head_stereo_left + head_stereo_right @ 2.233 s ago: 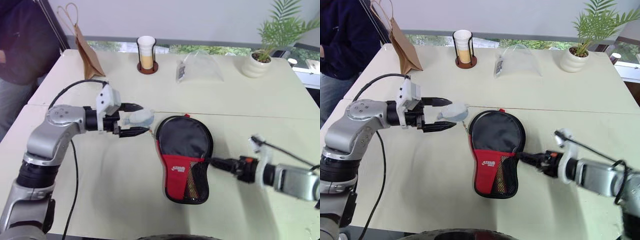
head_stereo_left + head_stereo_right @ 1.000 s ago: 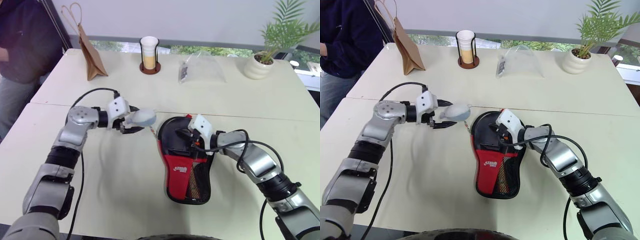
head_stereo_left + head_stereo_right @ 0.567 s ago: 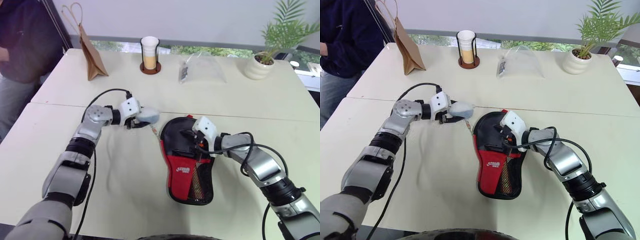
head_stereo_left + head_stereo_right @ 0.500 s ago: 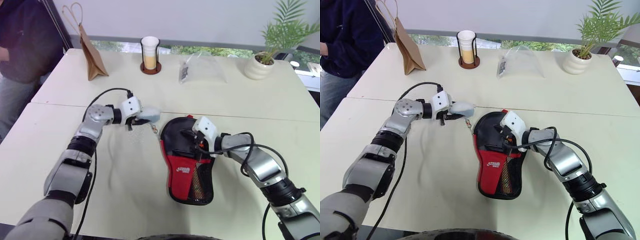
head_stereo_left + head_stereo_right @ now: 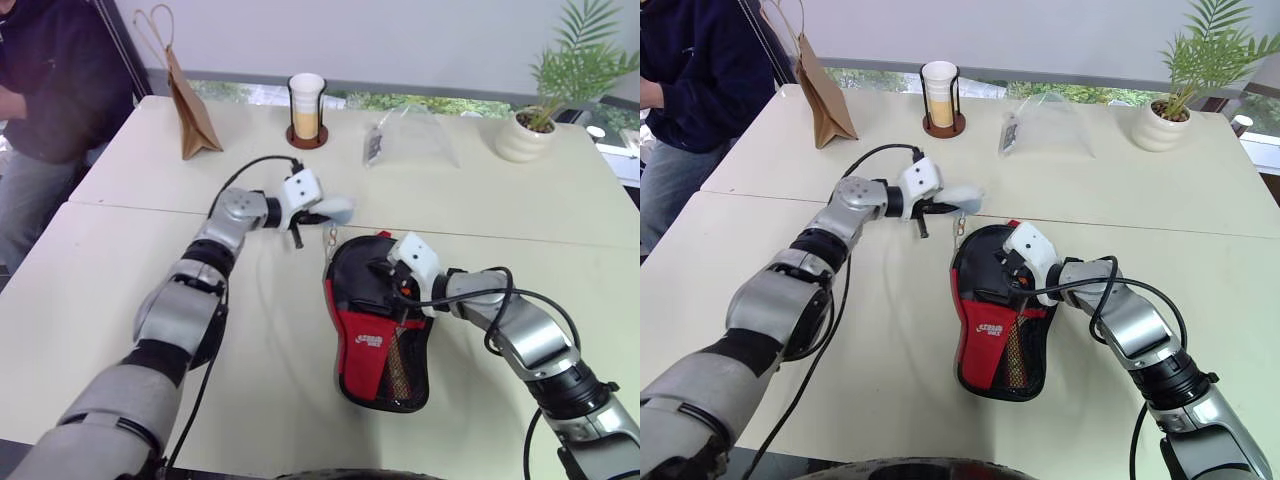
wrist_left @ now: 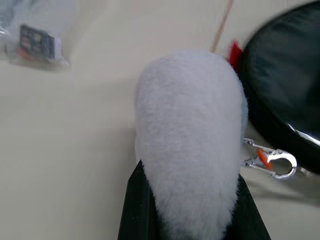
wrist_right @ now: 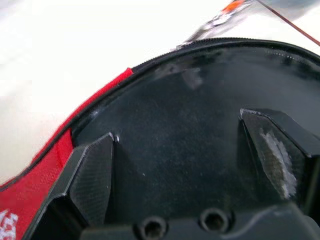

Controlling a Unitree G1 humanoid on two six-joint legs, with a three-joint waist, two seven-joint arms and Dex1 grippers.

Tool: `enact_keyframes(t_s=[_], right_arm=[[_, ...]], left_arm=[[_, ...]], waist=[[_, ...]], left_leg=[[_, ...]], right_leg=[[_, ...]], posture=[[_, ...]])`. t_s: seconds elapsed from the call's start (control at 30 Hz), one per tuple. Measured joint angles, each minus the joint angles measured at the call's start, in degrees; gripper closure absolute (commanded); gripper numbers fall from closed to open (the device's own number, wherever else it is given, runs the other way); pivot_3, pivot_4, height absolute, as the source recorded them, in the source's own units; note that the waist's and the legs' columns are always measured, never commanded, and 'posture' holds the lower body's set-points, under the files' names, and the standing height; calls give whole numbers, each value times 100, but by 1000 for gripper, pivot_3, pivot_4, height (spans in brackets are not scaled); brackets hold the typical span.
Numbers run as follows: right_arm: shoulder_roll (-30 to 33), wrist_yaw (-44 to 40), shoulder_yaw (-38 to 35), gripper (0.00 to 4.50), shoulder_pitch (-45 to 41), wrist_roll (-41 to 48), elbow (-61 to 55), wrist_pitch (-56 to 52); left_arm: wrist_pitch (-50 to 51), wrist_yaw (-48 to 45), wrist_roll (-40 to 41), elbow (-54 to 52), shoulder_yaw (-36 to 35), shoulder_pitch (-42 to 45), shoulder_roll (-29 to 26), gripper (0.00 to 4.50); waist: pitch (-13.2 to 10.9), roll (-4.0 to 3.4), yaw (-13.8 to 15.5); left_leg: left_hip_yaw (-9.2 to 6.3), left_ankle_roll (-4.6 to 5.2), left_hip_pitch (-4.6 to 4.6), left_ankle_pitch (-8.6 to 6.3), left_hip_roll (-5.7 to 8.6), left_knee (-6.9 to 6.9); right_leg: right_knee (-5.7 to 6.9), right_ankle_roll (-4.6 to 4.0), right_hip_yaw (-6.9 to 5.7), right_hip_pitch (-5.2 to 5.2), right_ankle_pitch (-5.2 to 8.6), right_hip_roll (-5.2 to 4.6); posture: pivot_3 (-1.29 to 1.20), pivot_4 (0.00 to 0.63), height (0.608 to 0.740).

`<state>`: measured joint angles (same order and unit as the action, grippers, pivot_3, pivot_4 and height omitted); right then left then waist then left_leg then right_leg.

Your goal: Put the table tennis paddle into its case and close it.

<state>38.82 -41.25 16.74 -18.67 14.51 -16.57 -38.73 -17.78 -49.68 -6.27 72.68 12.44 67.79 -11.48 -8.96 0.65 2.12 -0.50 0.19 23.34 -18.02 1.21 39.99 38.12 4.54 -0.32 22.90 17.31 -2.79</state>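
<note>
Black fabric case (image 5: 378, 300) lying flat on the cream surface (image 5: 250, 340), red panel with white logo and mesh pocket toward the near edge, round end toward the far side. Paddle itself not to be made out. Right pincer (image 5: 392, 282) poised over the case's round black part, fingers (image 7: 90, 172) spread wide, black fabric seen between them; contact cannot be told. Left pincer (image 5: 318, 213) just beyond the case's far rim, clamped together on a fluffy white puff (image 6: 192, 145). Small silver clasp (image 6: 272, 162) dangling beside the puff, close to the case's edge. Farther back on the surface: brown paper bag (image 5: 190, 105), cup in a black holder (image 5: 306, 105), clear plastic packet (image 5: 410, 140), potted plant (image 5: 540, 115). Person in dark clothes (image 5: 50, 80) at the far left corner.
</note>
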Motion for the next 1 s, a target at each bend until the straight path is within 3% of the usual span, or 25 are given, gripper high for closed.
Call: enact_keyframes(t_s=[0.33, 0.53, 0.73, 1.0], right_arm=[[-424, 447, 19, 0, 4, -122, -372, -846], [-627, 824, 20, 0, 175, -214, -777, -1212], [-684, 1015, 19, 0, 241, -229, -941, -1389], [-689, 1044, 19, 0, 248, -228, -936, -1404]], left_arm=[[330, 1390, -323, 722, -272, 878, 1302, 4486], [615, 1367, -197, 803, -742, 1029, 2111, 4486], [768, 1113, -192, 822, -985, 1091, 2393, 4486], [1114, 278, -174, 774, -1144, 1030, 2349, 450]], waist=[[55, 55, -69], [56, 54, -139], [63, 42, -137], [76, 24, -140]], left_leg=[[0, 16, -9, -9, -5, -7], [0, 17, -9, -10, -5, -10], [0, 18, -10, -11, -4, -13], [0, 19, -11, -11, -3, -15]], right_leg=[[-2, 0, 2, -3, 0, 4], [-3, 0, 3, -2, 0, 2], [-4, 0, 3, -1, 0, 4], [-4, 0, 3, -2, 0, 6]], posture=[[0, 150, 740], [0, 150, 740], [0, 150, 740], [0, 150, 740]])
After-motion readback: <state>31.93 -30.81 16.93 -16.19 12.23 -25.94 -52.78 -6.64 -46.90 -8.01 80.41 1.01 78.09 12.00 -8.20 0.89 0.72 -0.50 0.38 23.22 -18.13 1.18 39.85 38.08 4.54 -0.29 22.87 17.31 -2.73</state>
